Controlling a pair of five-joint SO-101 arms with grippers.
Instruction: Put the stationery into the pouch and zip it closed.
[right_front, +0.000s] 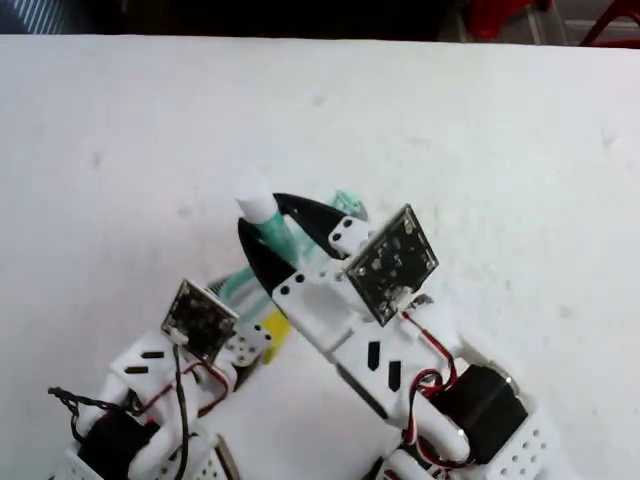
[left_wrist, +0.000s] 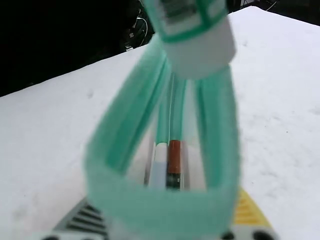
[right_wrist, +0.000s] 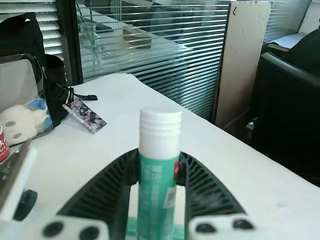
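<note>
A glue stick (right_wrist: 159, 165) with a green body and white cap stands upright between the black fingers of my right gripper (right_wrist: 159, 162), which is shut on it. In the high view the right gripper (right_front: 262, 228) holds the glue stick (right_front: 262, 215) at the table's middle. The glue stick (left_wrist: 195, 30) hangs just above the pouch's open mouth, whose green rim (left_wrist: 160, 205) forms a loop. Two pens (left_wrist: 173, 157) lie inside the clear pouch (right_front: 238, 285). My left gripper (right_front: 258, 335) sits at the pouch's near edge, shut on the rim.
The white table (right_front: 480, 130) has free room to the left, right and far side. Its far edge (right_front: 320, 38) runs along the back. In the right wrist view a black bag (right_wrist: 30, 55), a plush toy (right_wrist: 22, 122) and a small card (right_wrist: 84, 115) lie farther off.
</note>
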